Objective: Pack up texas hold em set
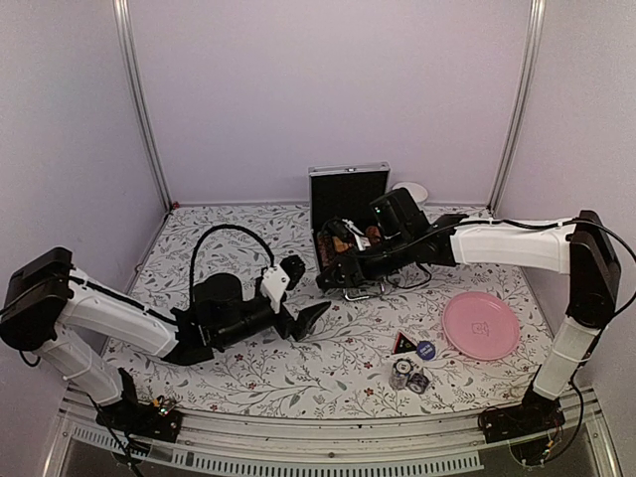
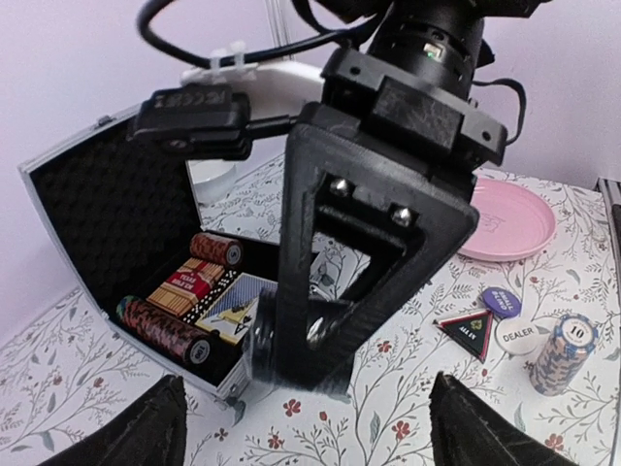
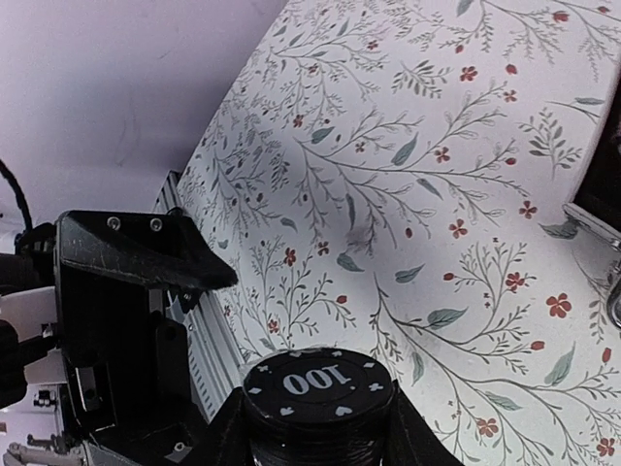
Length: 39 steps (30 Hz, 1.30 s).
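Silver aluminium hinged case (image 1: 348, 189): open at back centre of the table, chip rows and card decks inside.
Right gripper (image 3: 316, 432): at the case's front edge, jaws clamped on black "100" chip stack (image 3: 317, 383). Keep the stack level and seat it in a free slot before releasing.
Left gripper (image 1: 306, 320): jaws wide, empty, nearby.

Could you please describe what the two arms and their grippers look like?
The left arm and right arm both have white link shells between black joints. A black cable loops above the left one. The left gripper and right gripper are black with tapering triangular fingers; two screw heads show on the right one.
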{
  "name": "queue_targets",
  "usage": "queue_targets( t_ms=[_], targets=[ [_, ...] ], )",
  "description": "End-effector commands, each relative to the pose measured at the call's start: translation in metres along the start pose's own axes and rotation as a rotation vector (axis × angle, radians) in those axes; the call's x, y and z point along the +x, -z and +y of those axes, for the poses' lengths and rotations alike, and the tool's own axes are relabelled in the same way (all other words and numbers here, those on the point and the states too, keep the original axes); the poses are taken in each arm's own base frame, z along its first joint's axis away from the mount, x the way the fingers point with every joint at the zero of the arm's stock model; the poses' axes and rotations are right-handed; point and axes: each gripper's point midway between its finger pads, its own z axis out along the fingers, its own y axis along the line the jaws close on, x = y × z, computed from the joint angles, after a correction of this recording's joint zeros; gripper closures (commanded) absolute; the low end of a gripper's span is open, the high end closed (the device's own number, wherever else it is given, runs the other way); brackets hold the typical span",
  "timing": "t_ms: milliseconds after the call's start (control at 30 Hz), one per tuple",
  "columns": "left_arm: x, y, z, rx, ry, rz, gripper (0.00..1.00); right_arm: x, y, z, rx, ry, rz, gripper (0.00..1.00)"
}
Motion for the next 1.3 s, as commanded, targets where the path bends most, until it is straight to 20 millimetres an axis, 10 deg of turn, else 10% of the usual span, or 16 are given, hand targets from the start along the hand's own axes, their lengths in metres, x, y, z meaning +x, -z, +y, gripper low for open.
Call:
queue_targets(
  t_ms=[0,400,633,1267],
  targets=[
    [0.000,0.012,0.039,-0.083,0.112,-0.015,0.11,-0.023,0.004,-0.031,0.200,-0.088,-0.107,0.84],
    [0.047,0.071,0.176,-0.460,0.309,0.075,0.10,-0.051,-0.013,-0.124,0.608,-0.220,-0.196,0.82],
    [0.036,0.088,0.182,-0.498,0.310,0.038,0.10,-0.076,-0.033,-0.145,0.661,-0.247,-0.213,0.82],
    [0.032,0.093,0.181,-0.495,0.326,0.020,0.10,-0.049,-0.045,-0.172,0.731,-0.308,-0.140,0.82]
  ],
)
